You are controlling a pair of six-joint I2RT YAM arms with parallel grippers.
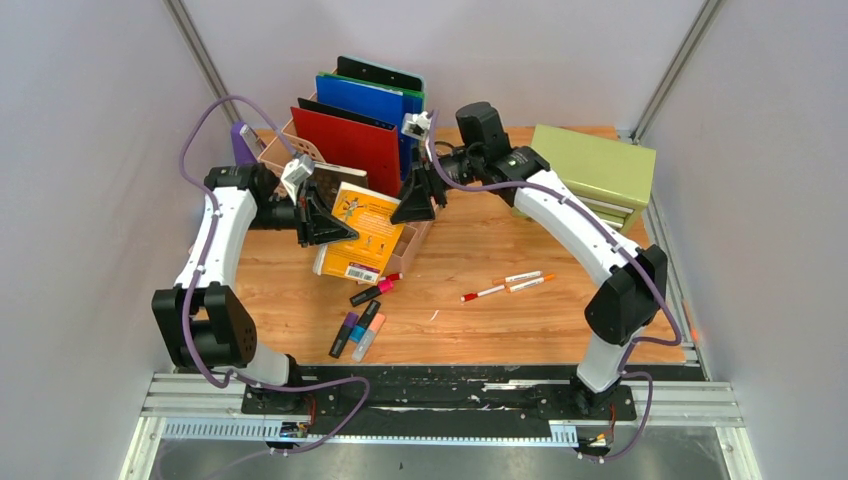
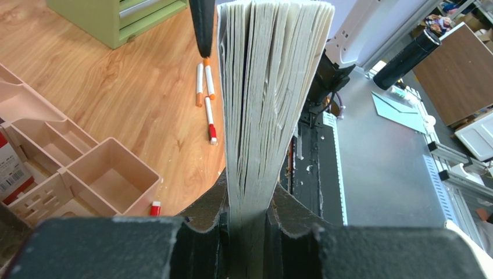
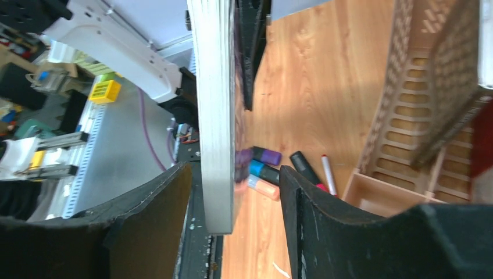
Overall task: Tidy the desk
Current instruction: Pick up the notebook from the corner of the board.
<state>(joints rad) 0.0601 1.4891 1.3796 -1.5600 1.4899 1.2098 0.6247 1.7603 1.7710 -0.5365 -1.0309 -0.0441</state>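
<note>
**A:** Orange-brown wood, the desk (image 1: 500, 320) spreads under both arms. What is the left gripper (image 2: 249, 200) doing?

**B:** It is clamped narrow on the page edge of a yellow book (image 1: 365, 228), which sits tilted over the desk's left half.

**A:** And the right gripper (image 3: 235, 174)?

**B:** Its jaws stand apart, straddling the book's other edge with a gap on each side.

**A:** What crowds them?

**B:** A pink organizer (image 1: 418, 238) is just beside the book, with a red folder (image 1: 345, 145) and a blue folder (image 1: 365, 100) upright in it. Highlighters (image 1: 358, 330) lie nearer the front, markers (image 1: 510, 283) to the right, and a green cabinet (image 1: 590, 165) at the far right corner.
</note>
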